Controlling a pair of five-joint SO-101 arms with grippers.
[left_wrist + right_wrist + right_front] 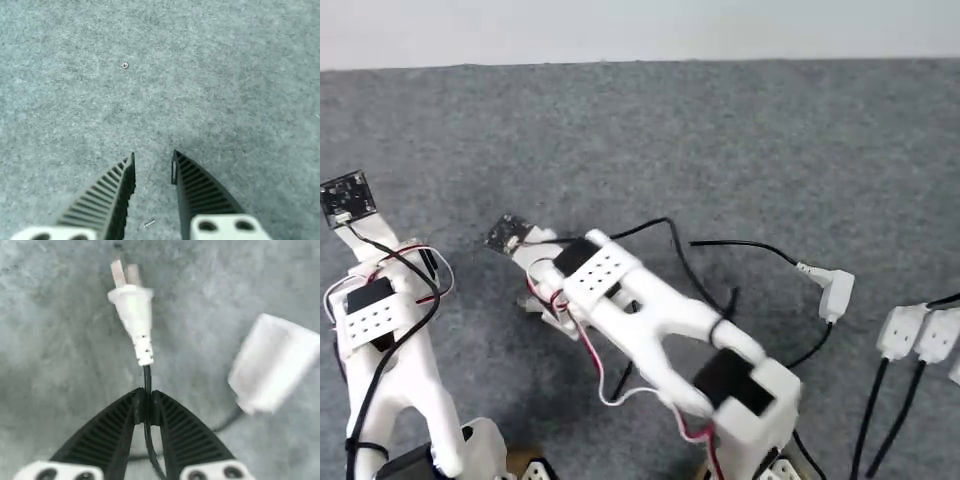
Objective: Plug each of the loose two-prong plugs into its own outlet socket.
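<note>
– Right wrist view: pinching what with the right gripper (147, 392)?
– The black cord (146, 375), just behind the white two-prong plug (132, 315), near a white outlet socket (272, 362). And the left gripper (152, 157): spread, over grey carpet (225, 75).

I find the right hand (147, 392) closed on the thin black cord (146, 377), just behind the white two-prong plastic plug (131, 310), which extends ahead of its fingertips. A white plastic socket block (272, 362) lies beside that plug, apart from it. The left hand (152, 157) hangs, fingers parted, over the grey felt surface (720, 130) at its left side. At the right edge a pair of white plastic sockets (902, 330) lies side by side, touching.
</note>
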